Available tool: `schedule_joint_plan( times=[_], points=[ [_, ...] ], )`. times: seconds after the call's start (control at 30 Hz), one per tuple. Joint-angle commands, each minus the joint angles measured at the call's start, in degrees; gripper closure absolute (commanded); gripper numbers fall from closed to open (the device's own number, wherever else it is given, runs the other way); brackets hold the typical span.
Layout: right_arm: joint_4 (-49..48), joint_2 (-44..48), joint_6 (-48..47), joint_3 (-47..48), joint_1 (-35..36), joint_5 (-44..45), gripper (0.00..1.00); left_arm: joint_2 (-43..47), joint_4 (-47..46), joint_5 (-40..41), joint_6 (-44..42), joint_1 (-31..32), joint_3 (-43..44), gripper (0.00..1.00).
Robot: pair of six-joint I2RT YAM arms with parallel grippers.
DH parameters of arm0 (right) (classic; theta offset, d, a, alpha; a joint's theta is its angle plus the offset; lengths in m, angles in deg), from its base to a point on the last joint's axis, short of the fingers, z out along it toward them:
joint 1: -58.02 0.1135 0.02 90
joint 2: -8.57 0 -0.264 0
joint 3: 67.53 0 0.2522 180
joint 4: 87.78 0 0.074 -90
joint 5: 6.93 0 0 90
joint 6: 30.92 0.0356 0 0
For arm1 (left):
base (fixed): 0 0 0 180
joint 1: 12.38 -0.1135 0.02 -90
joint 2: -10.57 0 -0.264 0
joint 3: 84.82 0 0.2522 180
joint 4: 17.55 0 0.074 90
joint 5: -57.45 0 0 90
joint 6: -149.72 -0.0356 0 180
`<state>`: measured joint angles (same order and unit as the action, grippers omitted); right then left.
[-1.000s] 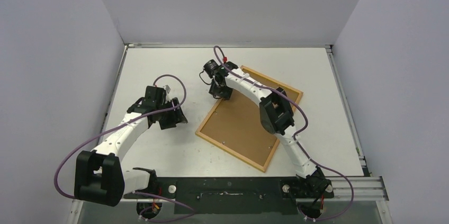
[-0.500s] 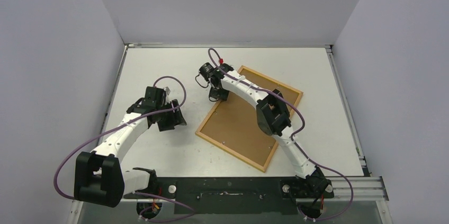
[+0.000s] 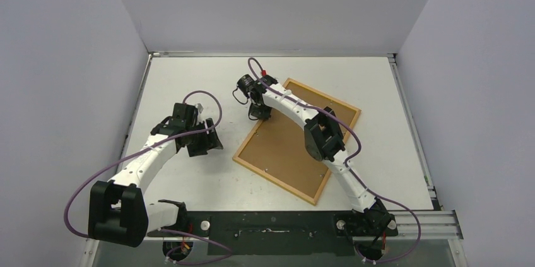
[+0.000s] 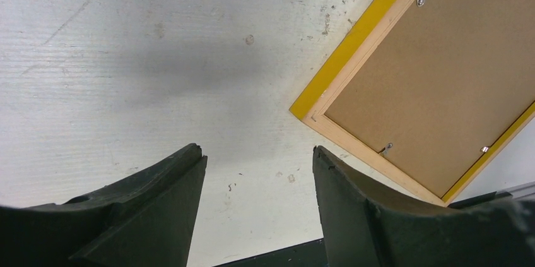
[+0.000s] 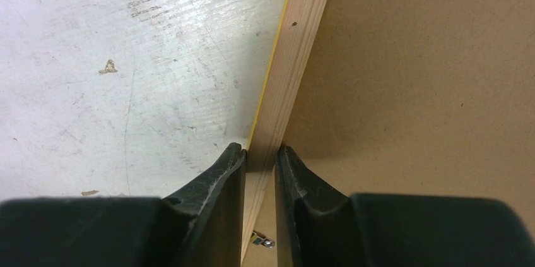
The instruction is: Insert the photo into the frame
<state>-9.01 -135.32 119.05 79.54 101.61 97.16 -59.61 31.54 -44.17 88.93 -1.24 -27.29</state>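
The frame (image 3: 272, 180) lies face down at the table's middle, its light-wood back up and a brown backing board (image 3: 284, 147) inside it. My right gripper (image 3: 258, 113) sits at the frame's far left side. In the right wrist view its jaws (image 5: 260, 152) press on both sides of the wooden rail (image 5: 303, 46), whose yellow front edge shows beneath. My left gripper (image 3: 211, 141) hovers left of the frame, and its open jaws (image 4: 258, 153) have only bare table between them. The frame's near corner (image 4: 315, 112) is just ahead of them. The photo is out of view.
Small metal clips (image 4: 389, 148) hold the backing board (image 4: 441, 77) in the frame. The table's black front strip (image 3: 271, 226) and both arm bases lie along the near edge. Grey walls close the table on three sides.
My right gripper's jaws have closed onto the frame's rail, and that arm shifted slightly left. The left jaws opened a little wider.
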Motion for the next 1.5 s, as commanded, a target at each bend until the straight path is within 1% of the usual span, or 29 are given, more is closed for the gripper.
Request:
schedule_joint_plan(
  times=[0.0,0.17,0.27,0.37,0.43,0.67,0.77,0.87,1.03,1.17,1.27,1.33,1.47],
  points=[
    [-1.5,0.4,-1.5,0.7,0.1,0.0,1.0,0.2,-0.7,-1.9,-1.7,-0.3,2.7,0.37],
    [-3.6,4.1,-2.4,0.7,-0.2,-0.6,1.0,-0.1,-3.0,-7.9,-3.1,-0.3,3.2,0.22],
    [-3.9,6.8,-2.8,0.6,-0.5,-1.5,1.0,-0.4,-5.4,-12.9,-3.6,-0.3,3.6,0.17],
    [-5.1,9.9,-3.0,-0.7,-0.6,-3.0,1.0,-1.5,-8.5,-18.2,-3.5,-0.3,3.8,0.16],
    [-6.4,12.0,-2.9,-2.1,-0.6,-3.9,1.0,-2.2,-10.3,-20.2,-2.9,-0.2,3.9,0.16],
    [-8.4,17.2,-2.8,-4.4,-0.8,-5.7,1.0,-6.1,-12.9,-22.3,-0.6,-0.6,5.3,0.17],
    [-10.2,19.4,-2.4,-6.8,-1.1,-7.0,1.0,-8.0,-14.2,-24.2,0.5,-0.8,6.3,0.19],
    [-11.3,21.0,-2.2,-8.4,-1.3,-7.5,1.0,-9.9,-14.2,-26.5,1.1,-0.8,8.0,0.24],
    [-12.9,22.1,-1.9,-9.9,-1.8,-8.7,1.0,-10.1,-17.0,-31.3,3.1,-1.0,9.2,0.29],
    [-14.4,22.9,-1.4,-10.4,-2.0,-9.4,1.0,-11.9,-17.2,-35.3,4.1,-1.1,9.8,0.38],
    [-15.5,23.5,-1.3,-10.5,-2.4,-10.1,1.0,-14.2,-17.5,-36.5,5.1,-1.1,9.7,0.47],
    [-16.0,23.8,-1.0,-10.5,-2.8,-10.7,1.0,-16.4,-16.9,-37.6,4.9,-1.2,10.5,0.51],
    [-16.9,24.5,-0.5,-11.4,-3.2,-11.8,1.0,-18.5,-22.2,-41.0,7.6,-0.8,10.3,0.52]
  ],
)
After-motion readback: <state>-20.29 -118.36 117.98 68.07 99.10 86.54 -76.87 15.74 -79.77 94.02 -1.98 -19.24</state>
